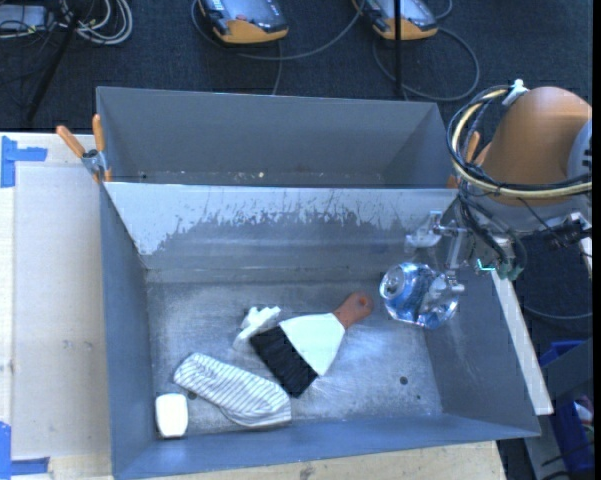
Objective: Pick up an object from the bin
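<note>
The gripper [435, 283] is low by the bin's [280, 148] right wall, against a clear bluish thing [412, 298]. I cannot tell whether it is spread or pinching. Judging by this, the lift remains. A brush [315, 343] and cloth [230, 390] lie front-left, untouched.

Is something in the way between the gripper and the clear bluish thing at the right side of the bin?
Nothing visible does. The gripper is directly at the bluish thing, near the bin's right wall. The brush handle lies just left of it, not between them.
</note>
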